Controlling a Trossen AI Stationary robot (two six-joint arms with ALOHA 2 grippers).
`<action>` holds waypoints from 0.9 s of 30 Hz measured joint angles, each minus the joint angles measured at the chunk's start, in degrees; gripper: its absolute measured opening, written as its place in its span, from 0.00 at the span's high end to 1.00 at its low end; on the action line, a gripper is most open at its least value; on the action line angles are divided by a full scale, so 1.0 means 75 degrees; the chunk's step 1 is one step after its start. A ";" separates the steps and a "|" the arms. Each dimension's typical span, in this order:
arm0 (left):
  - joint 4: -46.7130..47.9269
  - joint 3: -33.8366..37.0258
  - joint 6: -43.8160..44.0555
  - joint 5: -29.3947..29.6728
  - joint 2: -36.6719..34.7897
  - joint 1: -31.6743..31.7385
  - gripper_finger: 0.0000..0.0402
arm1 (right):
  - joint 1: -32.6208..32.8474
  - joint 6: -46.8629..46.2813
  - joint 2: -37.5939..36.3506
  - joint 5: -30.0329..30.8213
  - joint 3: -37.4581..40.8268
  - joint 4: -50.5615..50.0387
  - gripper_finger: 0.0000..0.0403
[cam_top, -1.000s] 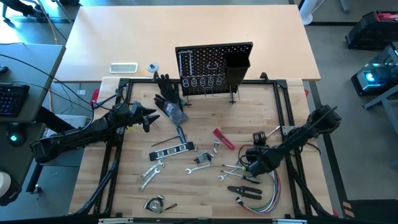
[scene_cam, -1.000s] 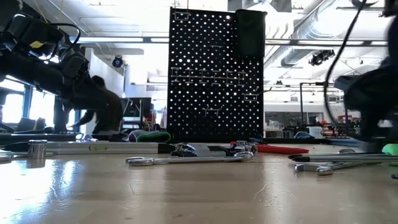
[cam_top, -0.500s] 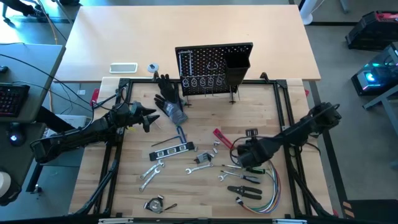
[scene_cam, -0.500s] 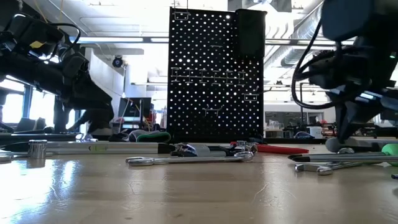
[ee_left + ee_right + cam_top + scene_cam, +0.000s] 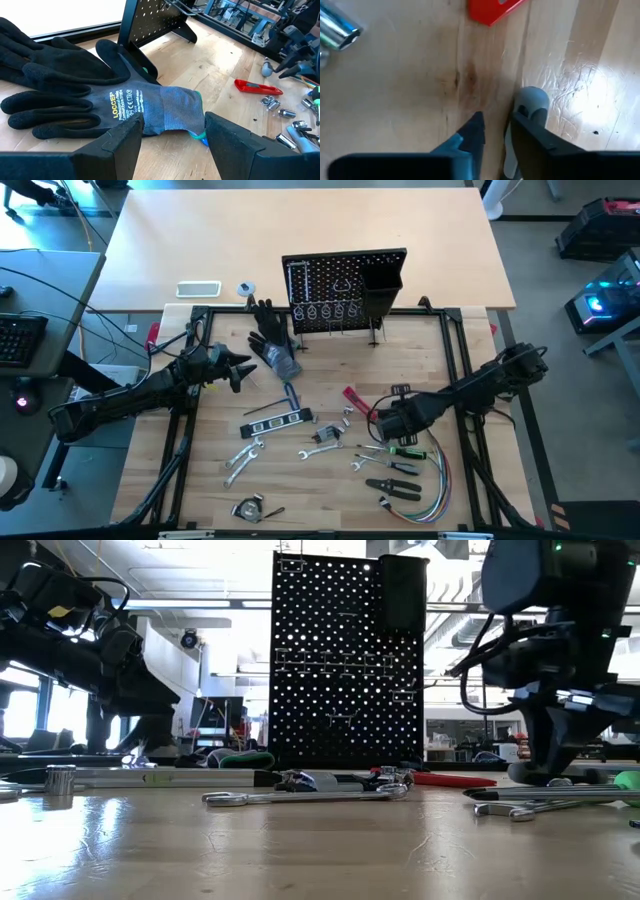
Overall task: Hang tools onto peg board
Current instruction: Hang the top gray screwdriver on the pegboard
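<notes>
The black peg board (image 5: 345, 285) stands upright at the table's far side, hooks along its lower part and a black bin at its right end. Tools lie flat on the wood: a black level (image 5: 278, 420), silver wrenches (image 5: 243, 455), a red-handled tool (image 5: 360, 403), a green and black screwdriver (image 5: 395, 470). My right gripper (image 5: 497, 120) points steeply down just right of the red-handled tool (image 5: 495, 10), open by a narrow gap, with a grey-and-black tool handle (image 5: 532, 102) by one fingertip. My left gripper (image 5: 172, 145) stands open at the left, facing the black glove (image 5: 75, 100). My right gripper comes from above with one fingertip (image 5: 520, 125) right beside the grey-and-black tool handle, which lies on the table. That finger covers the place where they meet, so I cannot tell whether they touch.
A bundle of coloured wires (image 5: 420, 505) lies near the front right. A tape measure (image 5: 248, 508) sits at the front edge. Small silver sockets (image 5: 345, 420) are scattered mid-table. A black frame (image 5: 455, 340) borders the wooden work area.
My right gripper has moved toward the table's left and slightly toward its far edge, rising a little, from over the screwdrivers to just right of the red-handled tool. It has also turned somewhat. The tools have stayed where they were.
</notes>
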State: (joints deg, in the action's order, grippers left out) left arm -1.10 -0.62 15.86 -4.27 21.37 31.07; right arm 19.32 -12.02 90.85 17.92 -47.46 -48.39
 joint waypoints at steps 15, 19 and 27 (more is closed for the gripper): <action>0.0003 0.0000 -0.0079 0.0000 0.0000 0.0002 0.49 | -0.0182 -0.0545 -0.1043 -0.0237 -0.0006 -0.0067 0.62; 0.0003 0.0000 -0.0096 0.0002 0.0000 0.0003 0.49 | -0.0240 -0.0600 -0.1462 -0.0093 -0.0009 -0.0233 0.62; 0.0003 0.0000 -0.0131 0.0009 0.0000 0.0003 0.49 | -0.1005 -0.0703 -0.1408 -0.0688 0.0709 -0.0101 0.62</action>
State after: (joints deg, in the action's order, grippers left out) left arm -1.08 -0.62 14.87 -4.21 21.37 31.09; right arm 11.79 -17.30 80.29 12.76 -42.15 -49.15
